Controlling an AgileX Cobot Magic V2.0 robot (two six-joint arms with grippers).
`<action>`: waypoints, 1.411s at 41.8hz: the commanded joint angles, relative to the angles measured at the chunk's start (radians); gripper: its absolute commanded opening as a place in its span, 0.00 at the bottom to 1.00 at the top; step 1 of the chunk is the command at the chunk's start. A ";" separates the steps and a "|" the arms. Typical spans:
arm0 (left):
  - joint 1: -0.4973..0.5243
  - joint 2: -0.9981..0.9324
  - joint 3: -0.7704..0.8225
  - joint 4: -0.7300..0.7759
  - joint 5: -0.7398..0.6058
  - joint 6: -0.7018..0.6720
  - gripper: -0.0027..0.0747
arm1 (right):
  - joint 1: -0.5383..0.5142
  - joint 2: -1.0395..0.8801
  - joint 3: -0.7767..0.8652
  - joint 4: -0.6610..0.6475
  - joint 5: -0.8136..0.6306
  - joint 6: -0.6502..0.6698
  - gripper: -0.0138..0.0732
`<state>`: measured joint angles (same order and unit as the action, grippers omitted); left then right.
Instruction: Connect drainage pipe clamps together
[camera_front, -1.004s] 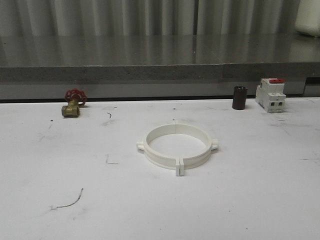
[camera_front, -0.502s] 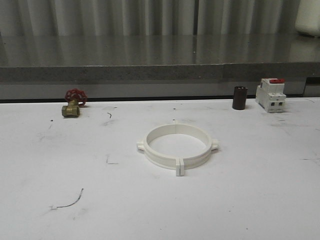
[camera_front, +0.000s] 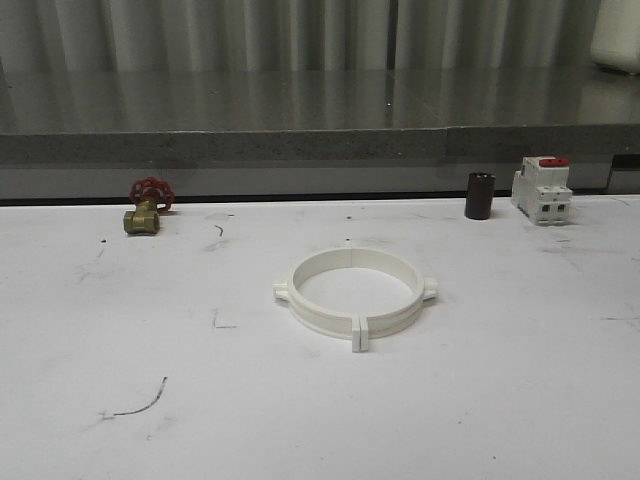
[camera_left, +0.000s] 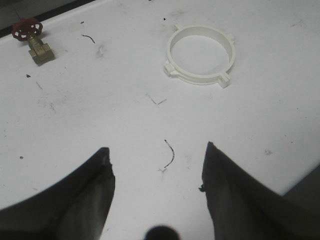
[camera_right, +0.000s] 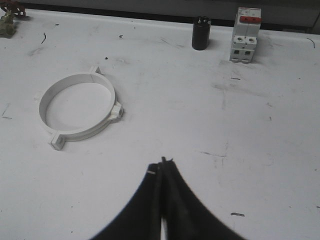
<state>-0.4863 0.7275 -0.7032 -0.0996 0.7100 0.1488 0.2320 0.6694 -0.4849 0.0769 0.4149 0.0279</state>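
Clamps joined as one ring at mid-surface

Two drainage pipe clamps (camera_front: 353, 294) lie flat in the middle of the white surface (camera_front: 500, 400), their ends meeting so they make a single tabbed ring. One brass valve with a red handwheel (camera_front: 146, 205) sits at the far left, one dark cylinder (camera_front: 479, 195) and one white breaker with a red top (camera_front: 541, 189) at the far right. The left end effector (camera_left: 156, 167) hangs above the surface with fingers spread wide, empty. The right end effector (camera_right: 162, 167) hangs likewise, its fingers pressed together on nothing, well apart from the ring.
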 joint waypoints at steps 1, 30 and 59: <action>-0.001 -0.033 -0.012 0.058 -0.120 -0.001 0.52 | -0.006 -0.003 -0.026 -0.003 -0.076 -0.002 0.08; 0.531 -0.670 0.473 0.043 -0.474 -0.001 0.01 | -0.006 -0.003 -0.026 -0.002 -0.076 -0.002 0.08; 0.527 -0.745 0.717 0.143 -0.764 -0.139 0.01 | -0.006 -0.003 -0.026 -0.002 -0.077 -0.002 0.08</action>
<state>0.0467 -0.0055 0.0038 0.0411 0.0922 0.0222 0.2320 0.6694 -0.4844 0.0769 0.4129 0.0296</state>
